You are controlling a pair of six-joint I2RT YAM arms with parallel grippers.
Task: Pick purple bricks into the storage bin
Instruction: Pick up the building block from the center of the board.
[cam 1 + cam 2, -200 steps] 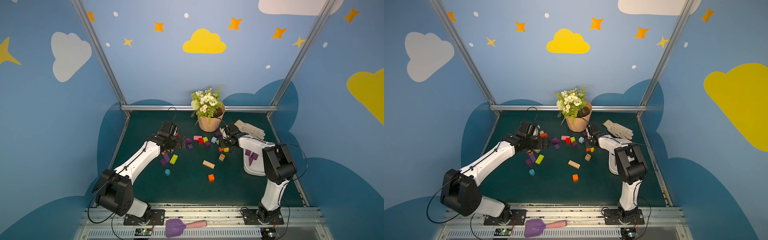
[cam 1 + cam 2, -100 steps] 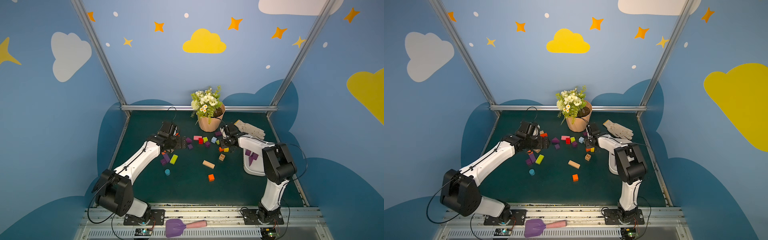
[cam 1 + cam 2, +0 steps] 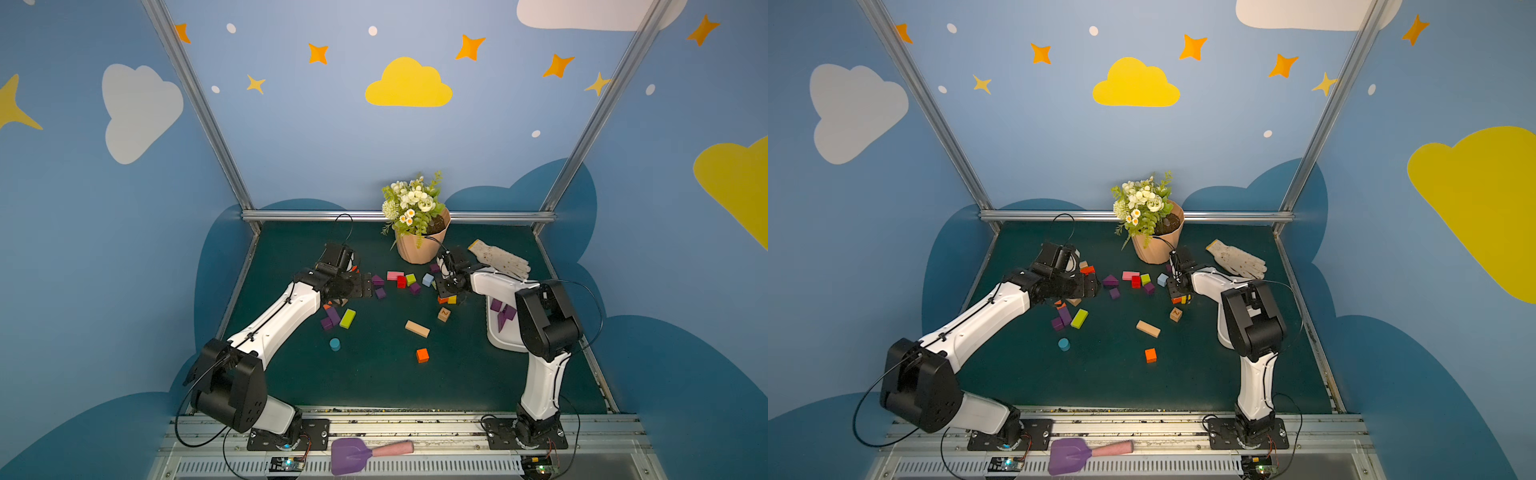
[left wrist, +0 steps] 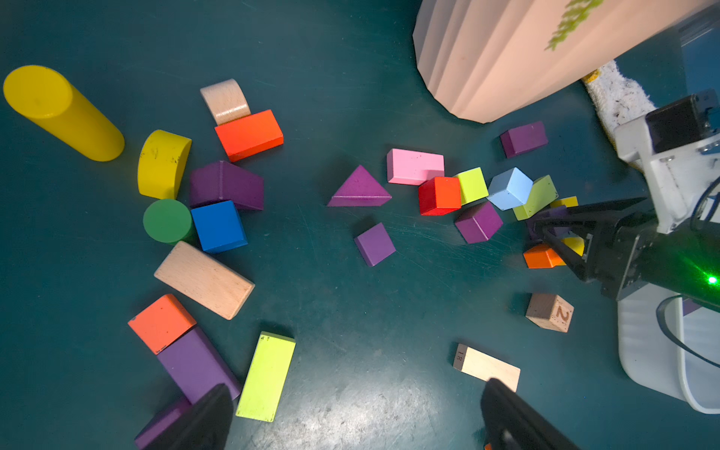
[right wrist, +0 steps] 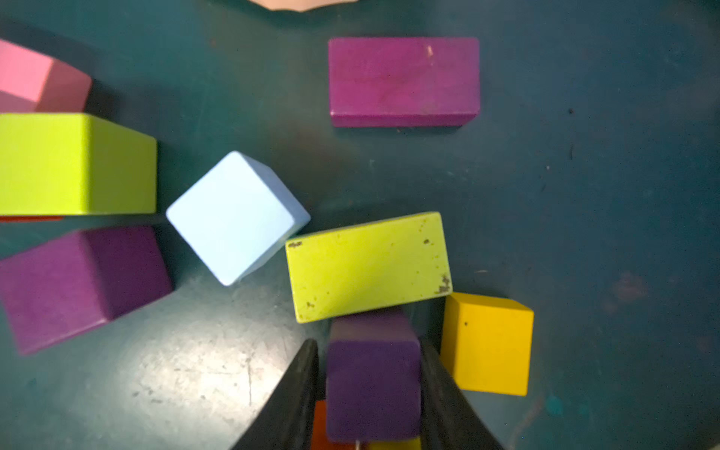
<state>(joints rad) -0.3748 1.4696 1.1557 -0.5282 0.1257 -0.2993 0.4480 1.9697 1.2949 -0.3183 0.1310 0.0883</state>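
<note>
My right gripper (image 5: 370,350) is shut on a dark purple cube (image 5: 372,385), with a finger pressed on each side, low over the mat among a lime oblong (image 5: 368,267) and a yellow cube (image 5: 487,343). More purple bricks lie loose: an oblong (image 5: 403,80), a cube (image 5: 78,280), a wedge (image 4: 360,187), a small cube (image 4: 375,243) and an oblong (image 4: 196,364). The white storage bin (image 3: 496,338) stands right of that gripper (image 3: 442,286) and holds purple bricks (image 3: 503,311). My left gripper (image 4: 356,387) hangs open over bare mat, left of the wedge (image 3: 377,279).
A peach flowerpot (image 3: 419,245) stands at the back, a glove (image 3: 500,259) to its right. Pink (image 3: 395,275), red, lime, blue, orange and wooden blocks are scattered mid-mat. A purple spade (image 3: 353,455) lies on the front rail.
The right gripper's jaws have narrowed onto the purple cube. Both arms have stayed almost where they were, and the left gripper has stayed open.
</note>
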